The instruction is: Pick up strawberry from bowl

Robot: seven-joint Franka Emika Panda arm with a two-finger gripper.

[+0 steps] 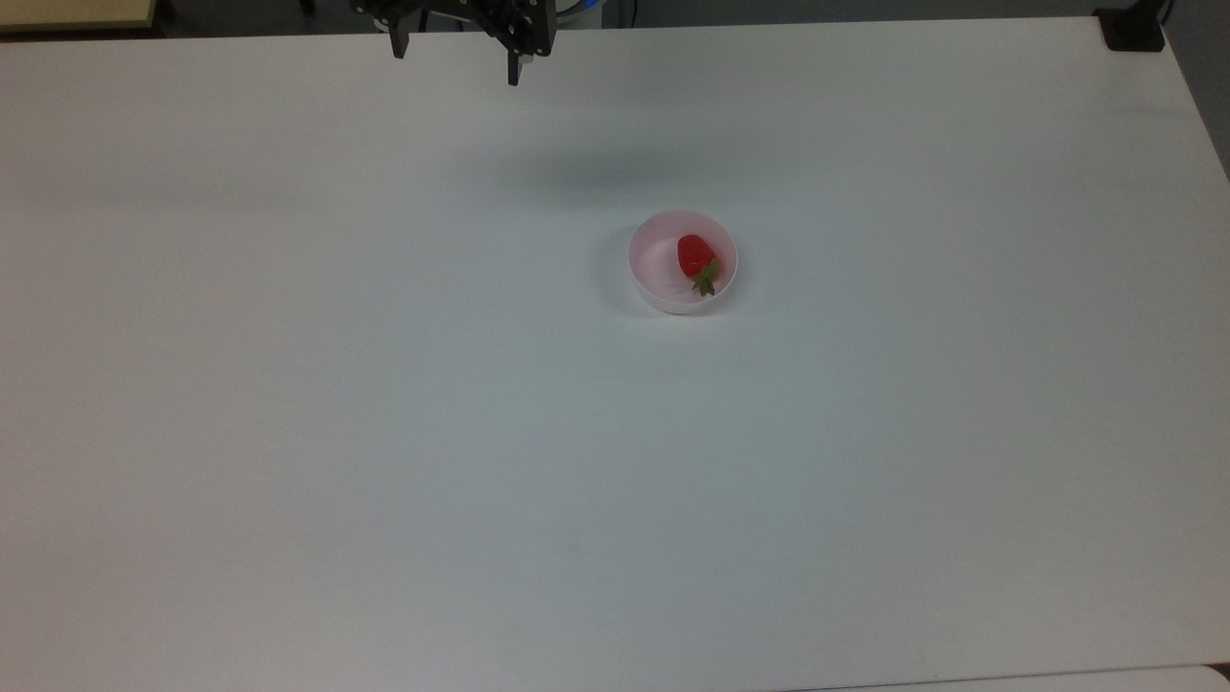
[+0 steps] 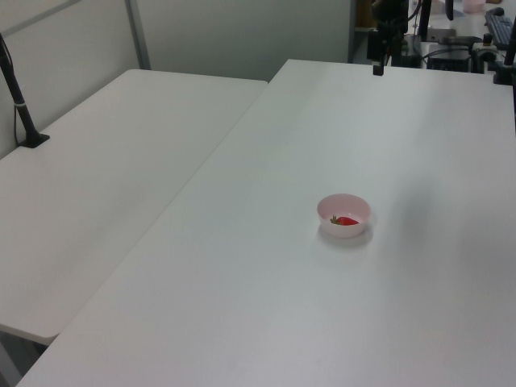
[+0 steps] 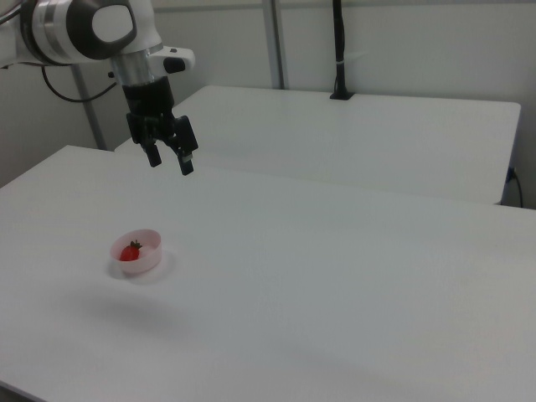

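Observation:
A small red strawberry (image 1: 695, 257) with a green cap lies inside a pale pink bowl (image 1: 655, 276) near the middle of the white table. The left view has the bowl (image 2: 344, 228) with the strawberry (image 2: 347, 220) in it, and the right view has the bowl (image 3: 142, 262) and strawberry (image 3: 131, 251) at its left. My gripper (image 1: 455, 60) hangs open and empty at the top view's upper edge, well above and away from the bowl. In the right view the gripper (image 3: 170, 161) hovers high above the table, up and to the right of the bowl.
A second white table (image 2: 105, 185) adjoins on the left view's left. A black post on a base (image 2: 22, 109) stands on it. A black clamp (image 1: 1134, 29) sits at the top view's upper right corner. Cluttered equipment (image 2: 451, 40) lies beyond the far edge.

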